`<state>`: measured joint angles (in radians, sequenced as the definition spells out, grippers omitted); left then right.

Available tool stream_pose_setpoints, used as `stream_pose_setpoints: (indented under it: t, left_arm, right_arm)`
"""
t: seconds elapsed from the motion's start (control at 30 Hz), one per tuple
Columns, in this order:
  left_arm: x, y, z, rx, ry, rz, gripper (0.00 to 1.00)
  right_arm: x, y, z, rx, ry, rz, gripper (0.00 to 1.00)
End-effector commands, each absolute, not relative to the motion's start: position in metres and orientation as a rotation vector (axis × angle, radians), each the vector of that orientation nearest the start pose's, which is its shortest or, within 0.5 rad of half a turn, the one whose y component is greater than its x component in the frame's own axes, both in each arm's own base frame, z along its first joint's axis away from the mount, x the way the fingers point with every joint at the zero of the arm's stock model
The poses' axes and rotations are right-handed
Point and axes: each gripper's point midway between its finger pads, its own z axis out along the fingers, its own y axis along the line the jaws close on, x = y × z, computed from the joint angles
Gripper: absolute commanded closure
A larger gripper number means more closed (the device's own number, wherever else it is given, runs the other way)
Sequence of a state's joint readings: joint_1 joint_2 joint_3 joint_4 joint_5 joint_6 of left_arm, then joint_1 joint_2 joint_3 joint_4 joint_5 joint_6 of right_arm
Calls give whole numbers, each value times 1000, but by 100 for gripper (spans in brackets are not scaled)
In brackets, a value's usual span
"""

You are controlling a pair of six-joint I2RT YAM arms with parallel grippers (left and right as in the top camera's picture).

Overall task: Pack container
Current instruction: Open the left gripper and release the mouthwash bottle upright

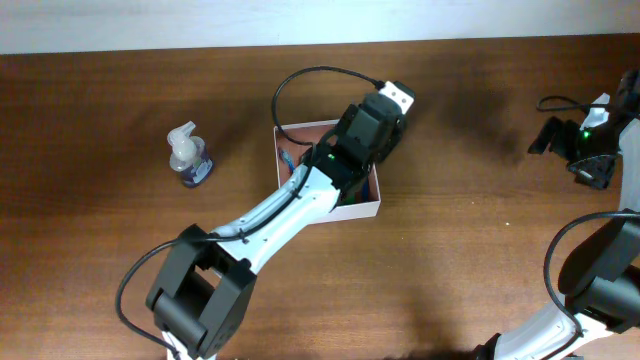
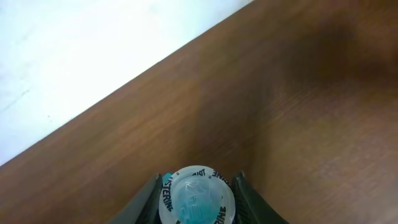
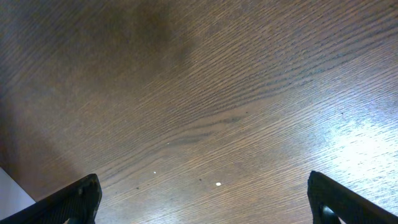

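On table [image 1: 100, 250], container [image 1: 362, 211] lies open-side up, slightly skewed.

The left arm [image 1: 290, 205] and its gripped bottle [image 2: 198, 198] block the container [image 1: 300, 138] at centre; pump bottle [image 1: 189, 158] stands centre-left; table [image 1: 450, 250] open lower middle.

Brown wooden table [image 1: 100, 250]; on it, white-walled container [image 1: 362, 210] and pump bottle [image 1: 188, 158]

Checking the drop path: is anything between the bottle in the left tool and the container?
Nothing visible does. The left tool grips a capped bottle over the container's far corner, though the arm hides most of its inside. The pump bottle stands well aside.
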<state>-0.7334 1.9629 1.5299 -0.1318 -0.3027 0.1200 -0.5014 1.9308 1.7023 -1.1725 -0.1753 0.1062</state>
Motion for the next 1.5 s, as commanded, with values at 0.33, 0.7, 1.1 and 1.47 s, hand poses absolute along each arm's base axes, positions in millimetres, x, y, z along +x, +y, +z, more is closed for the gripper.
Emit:
stream_pose_setpoints:
  t: [0.33,0.7,1.1,1.47]
  left_arm:
    - [438,-352,270,549,1896,-318,96]
    - [436,-350,261,564,1934,-330,97]
    - [442,-331,245,554,1997,-285,97]
    - [443,-331,223,576,2049,-261,98]
  right_arm:
    - [371,-168,125,859,2802,200,1]
    - [371,-168,125,859,2802,200,1]
    - [371,-168,125,859,2802,200,1]
    - [371,-168,125,859,2802,200,1]
